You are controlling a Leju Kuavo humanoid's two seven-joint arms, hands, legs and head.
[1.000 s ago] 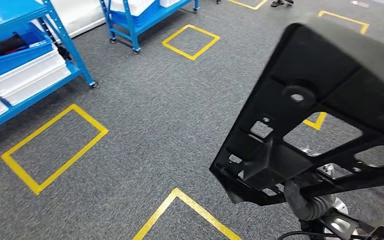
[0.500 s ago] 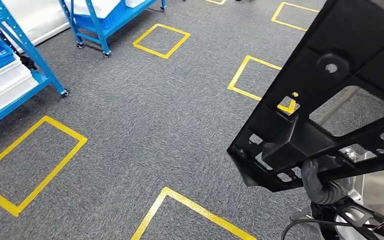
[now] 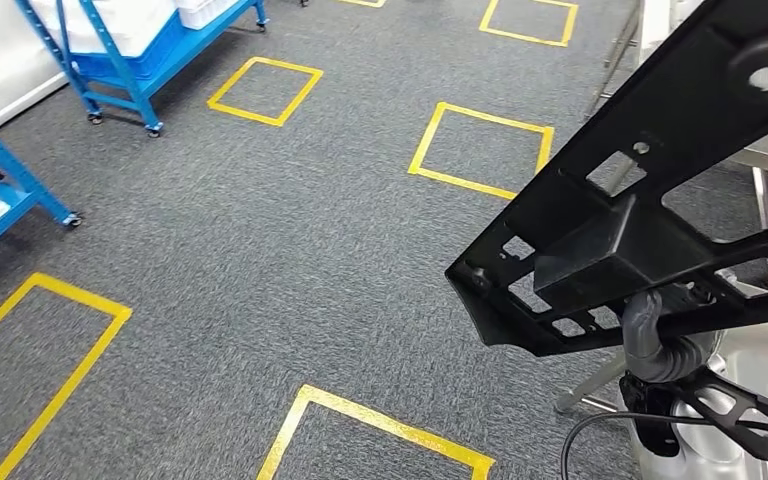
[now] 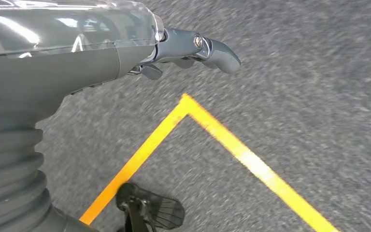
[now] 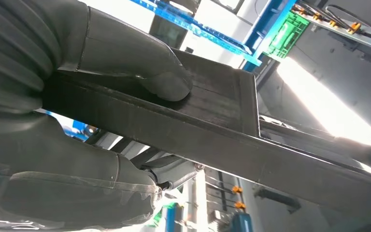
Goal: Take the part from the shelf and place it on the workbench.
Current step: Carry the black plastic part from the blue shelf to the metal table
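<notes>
No writing or label can be read on anything. The right hand (image 3: 660, 345) grips the part (image 3: 650, 200), a black plastic frame with cut-outs, by its lower bar; in the right wrist view the thumb (image 5: 166, 84) presses flat on the bar. The part is held in the air, tilted, above the grey carpet (image 3: 290, 240). The left hand (image 4: 193, 48) hangs over the carpet, holding nothing, fingers slightly apart. Yellow tape squares (image 3: 480, 150) mark the floor. Blue racks (image 3: 125, 60) stand well apart at the far left; a steel table frame (image 3: 760, 170) is near behind the part.
</notes>
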